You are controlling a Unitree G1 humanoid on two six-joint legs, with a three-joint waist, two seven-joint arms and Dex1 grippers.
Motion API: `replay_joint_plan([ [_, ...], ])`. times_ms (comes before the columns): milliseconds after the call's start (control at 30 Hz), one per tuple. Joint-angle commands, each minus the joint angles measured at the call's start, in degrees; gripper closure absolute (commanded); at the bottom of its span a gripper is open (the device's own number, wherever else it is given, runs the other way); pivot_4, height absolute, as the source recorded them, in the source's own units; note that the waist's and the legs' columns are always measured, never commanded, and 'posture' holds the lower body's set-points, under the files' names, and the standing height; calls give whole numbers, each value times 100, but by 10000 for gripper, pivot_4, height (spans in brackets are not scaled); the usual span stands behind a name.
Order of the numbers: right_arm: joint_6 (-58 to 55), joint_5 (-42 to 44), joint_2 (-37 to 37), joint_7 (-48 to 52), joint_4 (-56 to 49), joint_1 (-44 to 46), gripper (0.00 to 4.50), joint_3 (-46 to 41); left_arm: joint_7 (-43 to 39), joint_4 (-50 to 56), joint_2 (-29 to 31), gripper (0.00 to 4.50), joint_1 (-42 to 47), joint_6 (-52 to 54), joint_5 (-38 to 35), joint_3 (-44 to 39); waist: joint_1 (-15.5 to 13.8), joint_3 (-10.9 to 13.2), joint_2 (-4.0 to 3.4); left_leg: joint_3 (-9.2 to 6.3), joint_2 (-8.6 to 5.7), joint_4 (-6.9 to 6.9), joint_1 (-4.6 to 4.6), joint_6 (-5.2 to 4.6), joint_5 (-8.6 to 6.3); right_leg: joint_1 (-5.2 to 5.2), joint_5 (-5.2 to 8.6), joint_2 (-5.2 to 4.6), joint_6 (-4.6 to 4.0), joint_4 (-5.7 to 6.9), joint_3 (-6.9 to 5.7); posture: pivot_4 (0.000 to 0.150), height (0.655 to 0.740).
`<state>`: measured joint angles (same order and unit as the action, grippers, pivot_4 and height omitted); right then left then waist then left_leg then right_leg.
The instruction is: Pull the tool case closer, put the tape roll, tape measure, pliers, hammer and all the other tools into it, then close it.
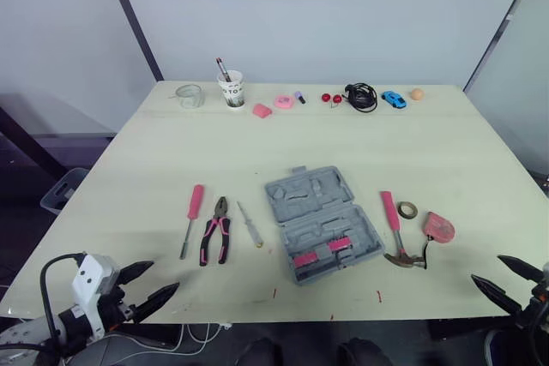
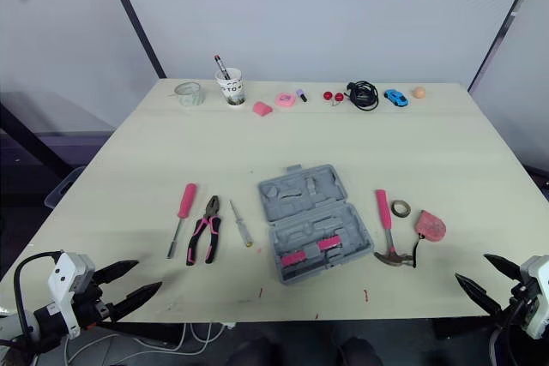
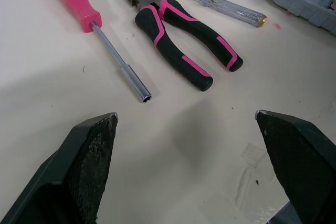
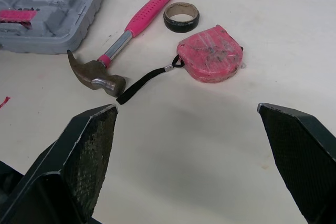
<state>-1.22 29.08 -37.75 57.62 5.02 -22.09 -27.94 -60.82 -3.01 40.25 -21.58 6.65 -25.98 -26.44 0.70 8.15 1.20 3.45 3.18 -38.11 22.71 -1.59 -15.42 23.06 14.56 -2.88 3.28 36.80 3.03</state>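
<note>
The grey tool case (image 1: 322,221) lies open in the middle of the table with pink pieces in its near half. To its left lie a pink screwdriver (image 1: 192,217), pink-and-black pliers (image 1: 216,231) and a slim clear screwdriver (image 1: 250,225). To its right lie a pink-handled hammer (image 1: 395,229), a small tape roll (image 1: 407,210) and a pink tape measure (image 1: 438,227). My left gripper (image 1: 144,287) hangs open at the table's near left edge. My right gripper (image 1: 508,281) hangs open at the near right edge, short of the hammer (image 4: 122,40) and tape measure (image 4: 210,60).
Along the table's far edge stand a glass jar (image 1: 190,96), a paper cup with pens (image 1: 230,88), pink items (image 1: 273,105), a black cable (image 1: 361,96), a blue toy car (image 1: 393,99) and a small ball (image 1: 417,93). Wide bare tabletop separates them from the tools.
</note>
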Motion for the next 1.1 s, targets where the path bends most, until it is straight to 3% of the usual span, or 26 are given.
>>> replay_joint_plan([
  [33, 80, 45, -20, 9, -123, 28, 0, -156, -57, -12, 74, 210, -22, -87, -10, -72, -1, 0, 0, 0, 0, 0, 0, 0, 0, 0, 0, 0, 0, 0, 0, 1500, 7400],
  [667, -172, -42, -47, -35, -224, 365, 0, 30, -373, 215, 108, 210, -85, 324, -518, -208, 2, -1, 1, 12, 1, -4, -2, 0, 0, -2, 0, 1, 0, 3, -1, 1500, 7400],
  [933, -584, -207, -154, -388, -763, 789, 0, 333, -336, 638, 223, 210, 219, 1042, -948, -118, 2, -2, 1, 13, 0, -5, -2, 0, 0, -4, -1, 5, 1, 6, -1, 1500, 7400],
  [1100, -1137, -369, -328, -652, -1017, 1406, 0, 775, -36, 937, 291, 210, 734, 1400, -855, 147, 4, -1, 0, 17, -9, -10, -1, -1, 1, -4, -1, 9, 1, 10, -1, 1500, 7400],
])
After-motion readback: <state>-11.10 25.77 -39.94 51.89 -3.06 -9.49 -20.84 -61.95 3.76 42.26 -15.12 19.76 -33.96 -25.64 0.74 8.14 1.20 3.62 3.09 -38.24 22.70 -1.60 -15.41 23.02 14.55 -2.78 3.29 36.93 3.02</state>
